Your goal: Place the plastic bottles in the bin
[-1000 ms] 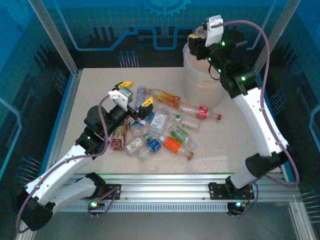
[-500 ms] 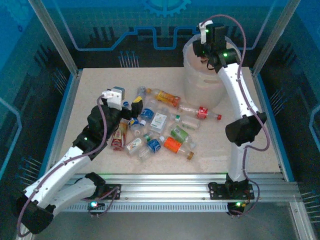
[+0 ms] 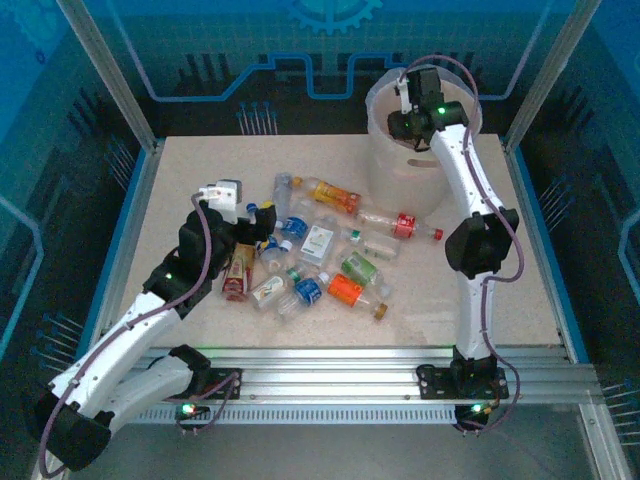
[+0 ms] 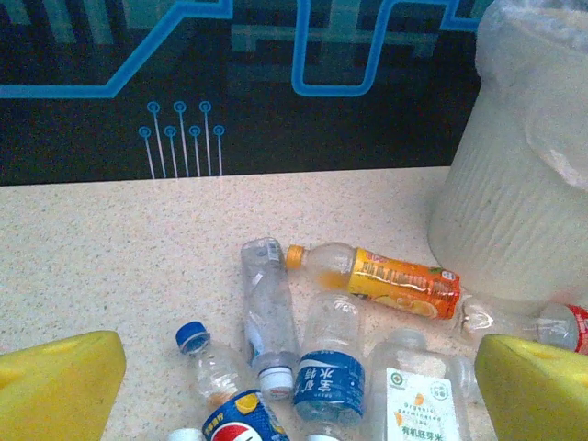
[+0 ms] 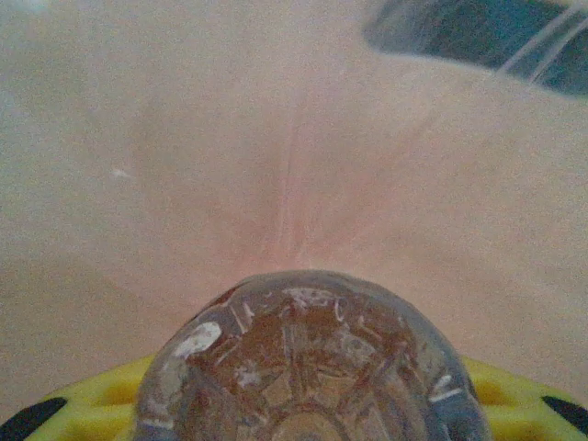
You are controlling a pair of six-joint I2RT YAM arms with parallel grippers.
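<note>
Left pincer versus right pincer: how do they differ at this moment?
The left pincer is wide open and empty; the right pincer is half open, letting go of a clear bottle. The left pincer sits well above the loose bottles; the right pincer is up at the bin. Both have yellow fingers.

Pepsi bottle (image 4: 241,415), near left: logo plus Chinese print. Clear bottle (image 4: 328,381), blue label: white Chinese characters. White-label bottle (image 4: 421,404): Chinese text, green round mark. Orange-label bottle (image 4: 404,285): print too small.
</note>
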